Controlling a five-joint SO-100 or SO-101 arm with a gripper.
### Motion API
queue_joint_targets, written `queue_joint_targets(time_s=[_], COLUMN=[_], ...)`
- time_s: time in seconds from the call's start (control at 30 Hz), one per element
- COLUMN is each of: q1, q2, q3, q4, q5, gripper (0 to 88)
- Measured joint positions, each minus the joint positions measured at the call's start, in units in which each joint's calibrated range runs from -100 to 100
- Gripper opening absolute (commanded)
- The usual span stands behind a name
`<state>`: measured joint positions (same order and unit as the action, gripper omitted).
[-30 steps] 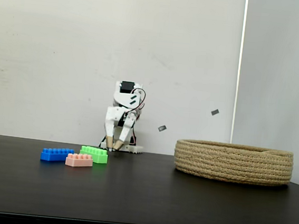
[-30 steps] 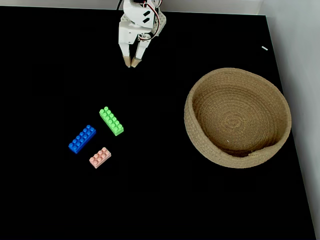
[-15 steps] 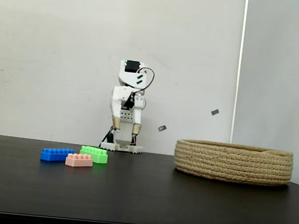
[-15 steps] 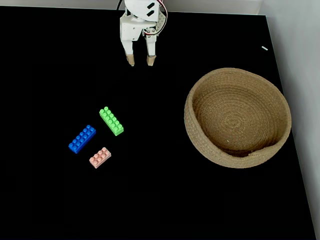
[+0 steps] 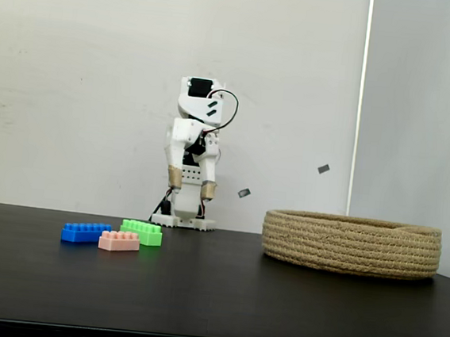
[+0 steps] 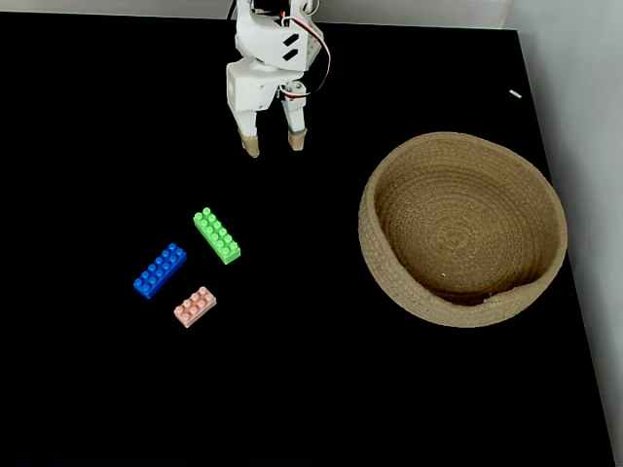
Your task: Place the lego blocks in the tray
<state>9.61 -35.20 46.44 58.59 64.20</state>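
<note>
Three lego blocks lie on the black table: a green one (image 6: 217, 235) (image 5: 142, 231), a blue one (image 6: 160, 270) (image 5: 85, 231) and a pale pink one (image 6: 195, 306) (image 5: 119, 240). The tray (image 6: 462, 227) (image 5: 352, 244), a round coiled-rope basket, sits to their right and holds nothing. My white gripper (image 6: 274, 145) (image 5: 191, 183) hangs open and empty above the table's far side, well behind the green block and clear of all three.
The arm's base (image 5: 182, 221) stands at the table's far edge by the white wall. A small pale scrap (image 6: 515, 94) lies near the far right corner. Bare table lies between the blocks and the basket.
The gripper rose from near the table, opened its fingers, and came a little forward toward the blocks. The blocks and basket have not moved.
</note>
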Motion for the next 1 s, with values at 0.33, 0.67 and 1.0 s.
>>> queue_joint_targets(time_s=[0.33,0.67,1.0], q1=[6.8,11.2,9.0], q2=[13.1,28.0,36.5], q3=[-8.0,-19.4,-27.3], q4=[-3.7,-6.9,-7.2], q5=[5.2,8.7,9.9], gripper=[22.1,22.2,21.7])
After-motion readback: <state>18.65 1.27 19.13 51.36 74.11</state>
